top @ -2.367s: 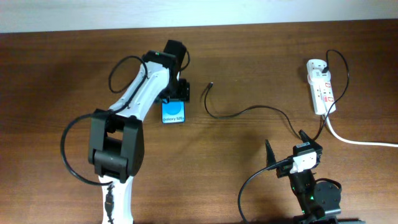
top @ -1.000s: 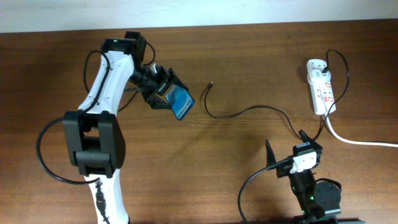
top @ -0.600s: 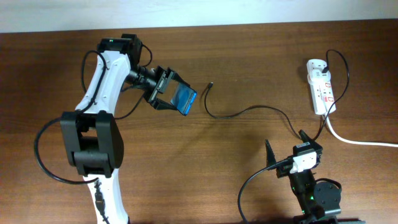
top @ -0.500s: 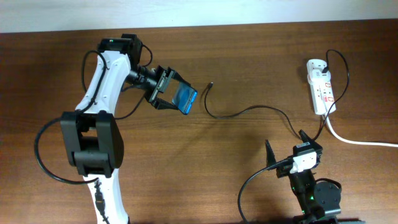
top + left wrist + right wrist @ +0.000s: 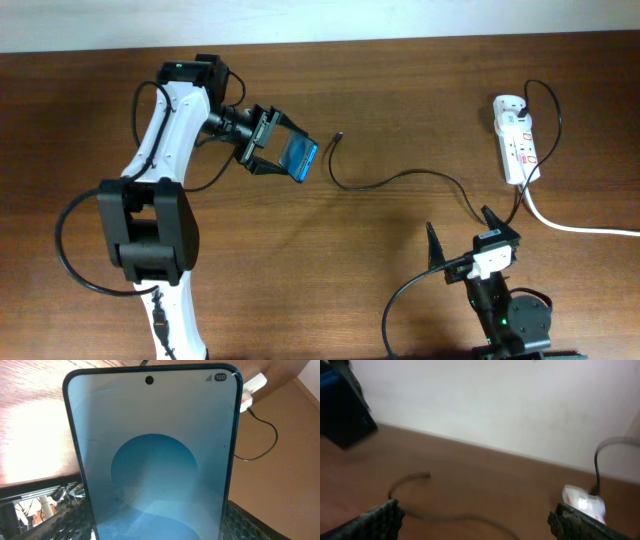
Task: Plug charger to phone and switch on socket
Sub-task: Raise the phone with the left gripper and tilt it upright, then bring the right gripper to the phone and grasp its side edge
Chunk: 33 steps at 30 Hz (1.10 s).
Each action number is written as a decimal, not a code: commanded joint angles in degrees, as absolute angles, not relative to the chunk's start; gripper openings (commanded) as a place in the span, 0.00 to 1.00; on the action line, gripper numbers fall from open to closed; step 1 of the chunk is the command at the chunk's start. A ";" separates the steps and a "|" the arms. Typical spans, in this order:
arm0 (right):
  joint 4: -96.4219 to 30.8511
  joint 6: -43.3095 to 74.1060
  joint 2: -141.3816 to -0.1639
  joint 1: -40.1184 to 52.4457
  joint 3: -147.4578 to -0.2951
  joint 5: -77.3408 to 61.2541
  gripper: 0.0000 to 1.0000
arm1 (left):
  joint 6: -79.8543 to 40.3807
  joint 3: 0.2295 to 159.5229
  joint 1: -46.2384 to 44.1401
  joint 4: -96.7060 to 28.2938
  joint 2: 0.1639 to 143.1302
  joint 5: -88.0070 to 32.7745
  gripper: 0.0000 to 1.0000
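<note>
My left gripper [image 5: 280,155] is shut on the phone [image 5: 299,158], a slim black-edged handset with a blue screen, and holds it tilted above the table at upper left. The screen fills the left wrist view [image 5: 152,460]. The charger [image 5: 400,177] is a thin black cable lying on the table; its plug tip [image 5: 340,134] lies just right of the phone. The socket [image 5: 517,138] is a white power strip at the far right; it also shows in the right wrist view [image 5: 584,502]. My right gripper [image 5: 462,237] is open and empty at the front, with the charger [image 5: 410,480] ahead of it.
A thick white lead [image 5: 580,226] runs from the socket off the right edge. A light wall [image 5: 495,400] borders the far side of the brown wooden table [image 5: 400,90].
My left gripper lifted the phone off the table, moved it slightly right and then tilted it toward the plug tip. The right wrist view is blurred now, and the right arm has shifted slightly.
</note>
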<state>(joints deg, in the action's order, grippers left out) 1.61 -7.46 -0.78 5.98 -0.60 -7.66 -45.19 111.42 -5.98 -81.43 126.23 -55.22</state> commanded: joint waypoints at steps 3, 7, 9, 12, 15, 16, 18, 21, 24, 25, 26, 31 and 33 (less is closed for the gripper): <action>8.64 2.35 -0.19 5.58 -0.32 -11.27 0.99 | -45.84 113.32 -5.74 -81.01 126.63 -52.64 0.00; 9.26 19.46 -0.19 5.58 -0.32 -9.39 0.98 | -47.35 113.32 -5.85 -80.31 126.63 -49.21 0.00; 9.28 23.33 -0.19 5.58 -0.34 -9.45 0.98 | -47.35 113.32 -5.85 -80.14 126.63 -48.34 0.00; 9.23 27.66 -0.38 5.58 -1.21 -10.13 0.98 | -47.48 113.32 -5.85 -79.96 126.63 -47.07 0.00; 9.21 28.42 -1.54 5.58 -3.33 -11.03 0.98 | -49.91 113.32 -5.89 -79.99 126.63 -43.40 0.00; 9.08 28.40 -2.13 5.58 -4.10 -11.38 0.98 | -50.50 113.32 -5.91 -79.96 126.63 -42.68 0.00; 8.36 28.38 -4.05 5.58 -6.07 -11.84 0.98 | -51.42 113.32 -5.96 -79.70 126.63 -41.69 0.00; 7.64 28.36 -9.76 5.58 -10.09 -12.51 0.98 | -51.44 113.32 -5.98 -79.07 126.63 -41.69 0.00; 7.51 28.38 -17.93 5.58 -14.55 -14.87 0.98 | -51.88 113.32 -6.00 -78.91 126.63 -41.65 0.00; 7.40 28.38 -21.45 5.58 -16.45 -16.25 0.98 | -51.86 113.32 -6.00 -78.81 126.63 -41.58 0.00; 7.16 28.36 -23.73 5.58 -17.65 -16.99 0.98 | -51.86 113.32 -6.02 -78.61 126.63 -41.45 0.00; -2.66 28.38 -42.46 5.58 -30.63 -23.62 0.98 | -53.36 113.32 -6.02 -78.52 126.63 -39.44 0.00; -7.88 28.40 -48.77 5.58 -35.97 -25.91 0.98 | -53.41 113.32 -6.02 -78.48 126.63 -39.16 0.00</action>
